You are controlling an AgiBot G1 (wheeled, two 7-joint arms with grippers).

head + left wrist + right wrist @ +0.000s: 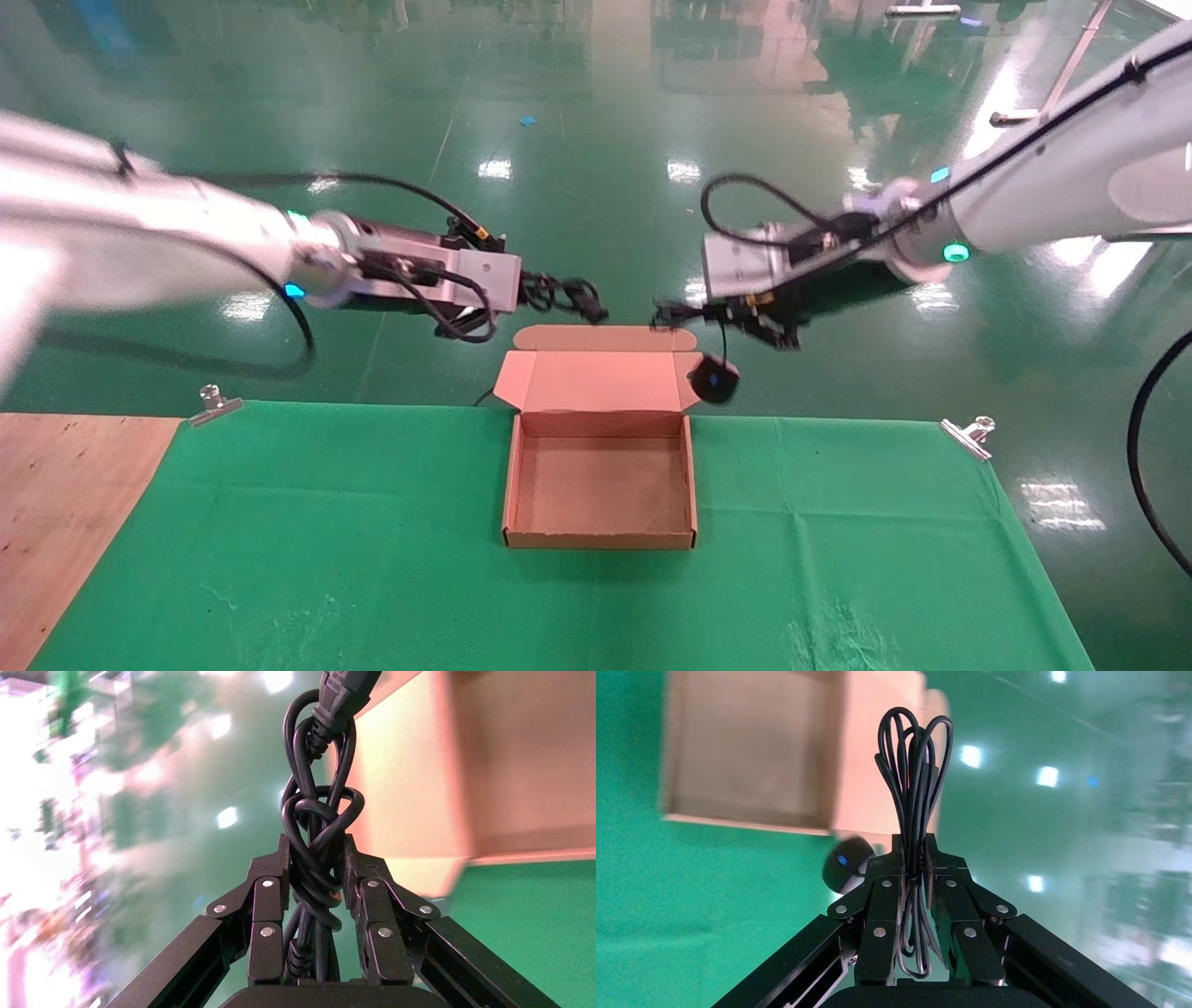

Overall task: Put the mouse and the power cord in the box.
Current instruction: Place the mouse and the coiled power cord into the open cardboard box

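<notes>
The box lies open and empty on the middle of the green cloth, its lid flap tilted back at the far side. My left gripper hovers beyond the box's far left corner, shut on the bundled power cord. In the left wrist view the power cord is pinched between the jaws of that gripper, plug outward, with the box beyond. My right gripper is shut on the mouse's looped thin wire. The mouse dangles below it beside the flap's right edge, off the table.
The green cloth is held by metal clips at the table's far edge. Bare wood shows at the left. Shiny green floor lies beyond the table.
</notes>
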